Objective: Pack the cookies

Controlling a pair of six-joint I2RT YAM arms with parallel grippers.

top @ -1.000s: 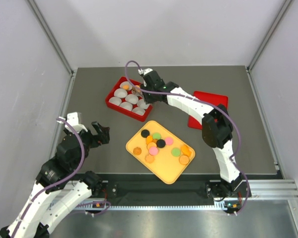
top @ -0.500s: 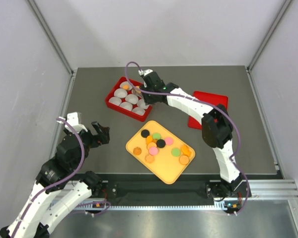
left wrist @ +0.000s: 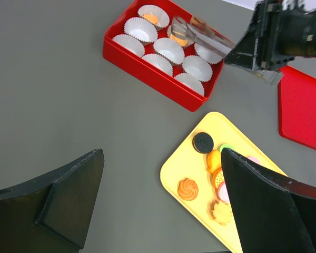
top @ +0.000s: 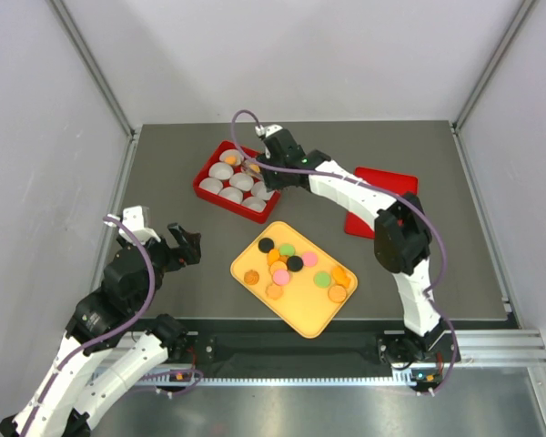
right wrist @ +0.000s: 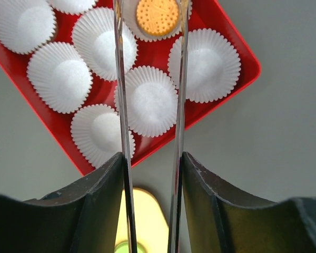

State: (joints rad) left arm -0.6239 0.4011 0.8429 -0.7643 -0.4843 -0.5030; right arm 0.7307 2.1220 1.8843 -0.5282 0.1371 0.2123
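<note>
Right claw (right wrist: 150, 8) widened, spread astride orange cookie (right wrist: 157, 17); gap plain only from wrist; left claw (left wrist: 162, 158) spread.

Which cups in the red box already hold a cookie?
Two, far row: the left corner cup and its neighbour, between the right hand's clear fingers. Rest empty.

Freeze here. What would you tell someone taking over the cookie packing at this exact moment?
Left gripper: open, empty, hovering left of the tray.
Right gripper: open, fingers straddling an orange cookie that lies in one of the box's cups.
Done: two of nine cups are filled, that one and a corner cup with a second cookie.
Left: seven cups are empty; the other cookies sit on the tray. The lid lies apart, right of the tray.
</note>
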